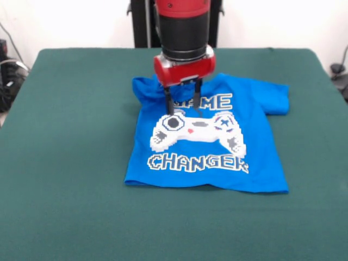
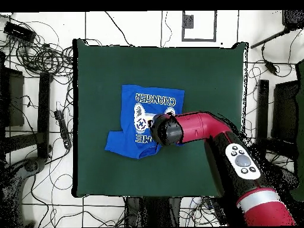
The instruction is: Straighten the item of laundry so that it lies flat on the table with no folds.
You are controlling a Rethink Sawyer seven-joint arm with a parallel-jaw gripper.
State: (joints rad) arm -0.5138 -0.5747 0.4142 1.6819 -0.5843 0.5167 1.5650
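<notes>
So the gripper (image 1: 183, 106) is hanging with its jaws parted over the blue T-shirt (image 1: 209, 163), mid-counter (image 1: 70, 163). One sleeve's looking bunched near the collar, so I'm guessing it's going for that next.

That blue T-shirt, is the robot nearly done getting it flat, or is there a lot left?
Mostly done: the blue T-shirt lies print-up on the green table, its body and hem spread smooth. In hand: the gripper stands open over the chest, fingertips just above the cloth over the lettering. Left: the sleeve and shoulder under the arm look bunched, and the collar area is hidden behind the gripper.
</notes>
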